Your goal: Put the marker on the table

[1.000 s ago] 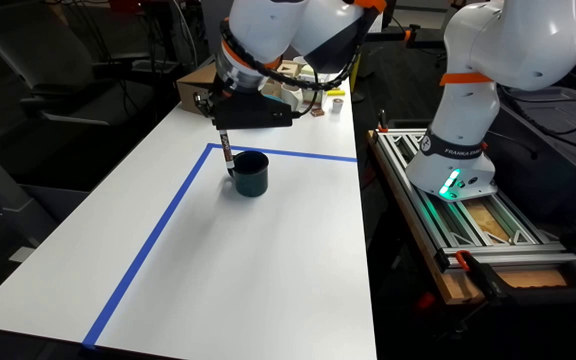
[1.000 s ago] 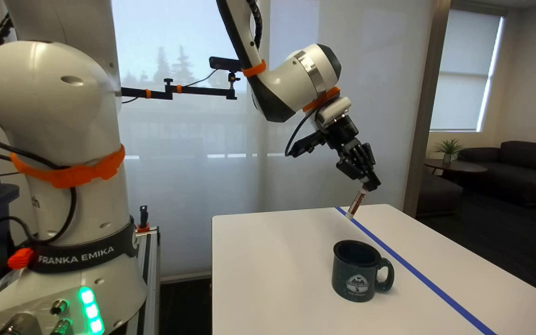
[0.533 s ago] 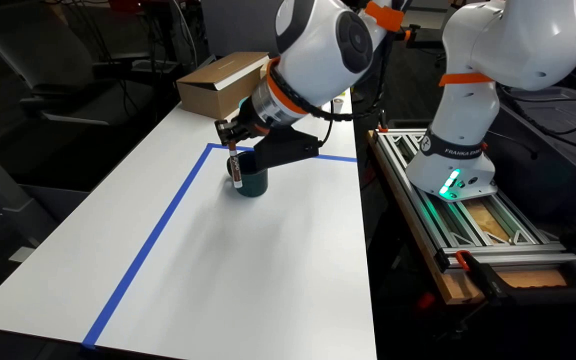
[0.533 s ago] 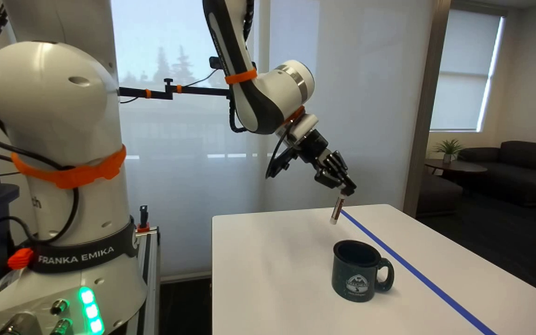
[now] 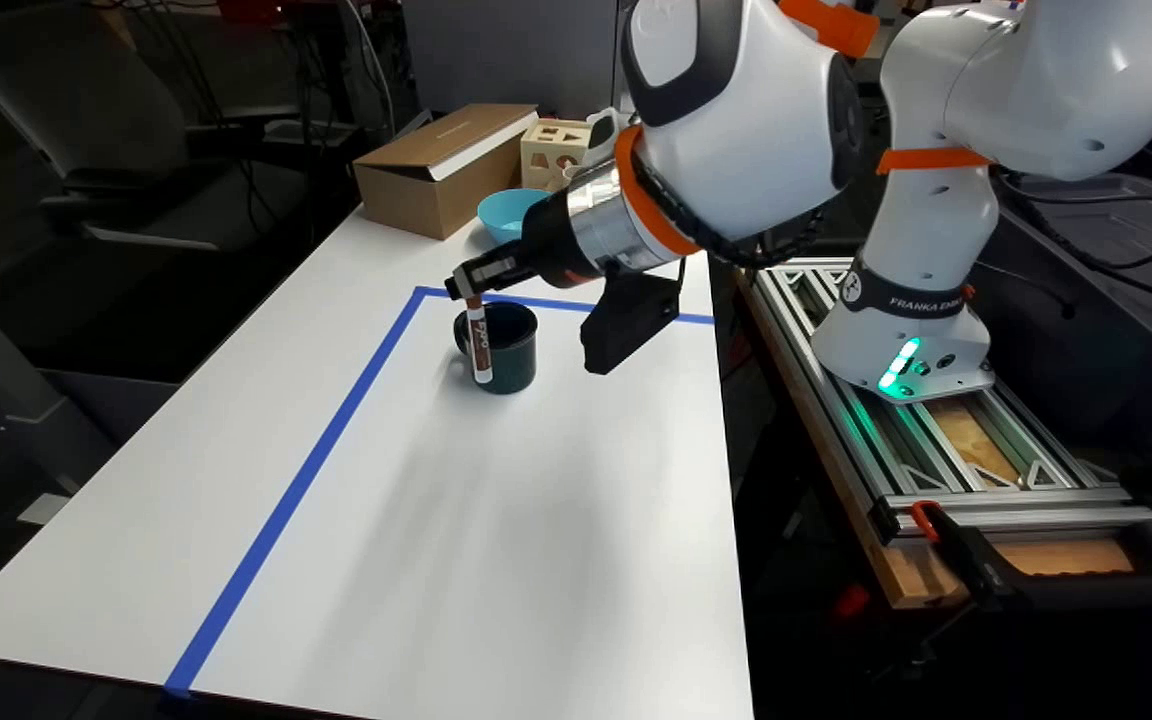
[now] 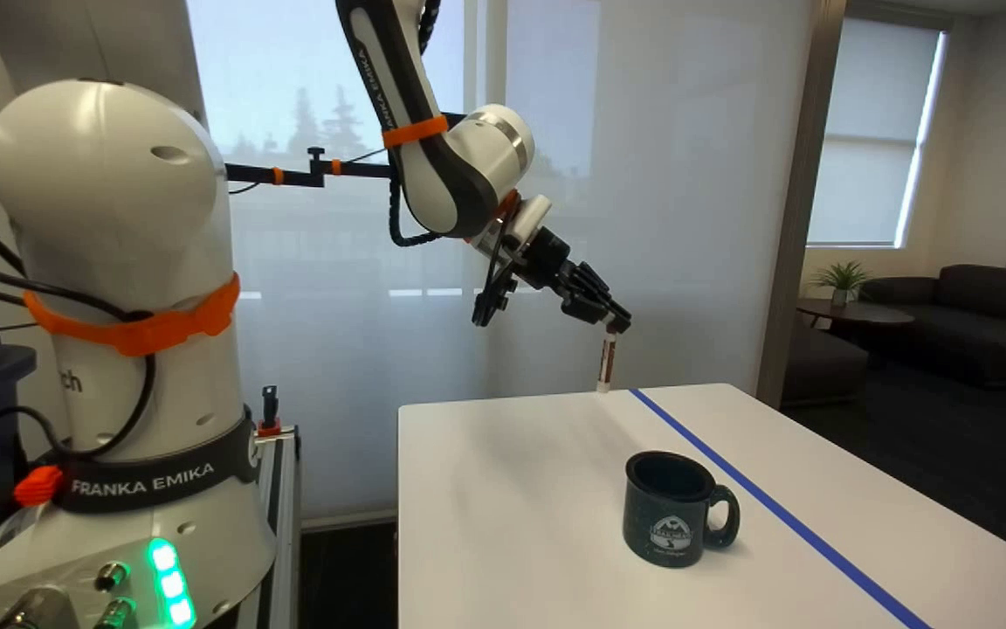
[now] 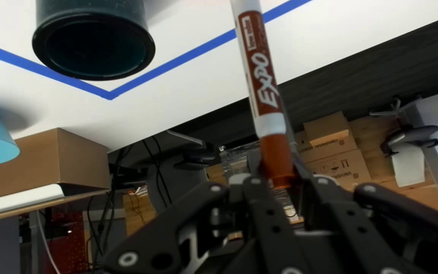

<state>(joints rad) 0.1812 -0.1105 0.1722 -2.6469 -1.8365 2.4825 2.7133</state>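
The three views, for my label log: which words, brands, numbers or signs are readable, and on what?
"EXPO" on the marker; its smaller print is too blurred.
"FRANKA EMIKA" on the robot base and the forearm.
"ch", seemingly cut off, on the column.
"UNIVERSAL", upside down, on background boxes; their symbols are too small.
Mug: its lettering is too small.
No numbers readable.

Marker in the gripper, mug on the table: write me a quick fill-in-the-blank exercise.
The marker in the gripper bears the large word ____.
The tape on the table is ____.
In both exterior views, the dark mug opens upward while the marker's white end points ____.

Missing: EXPO; blue; down.
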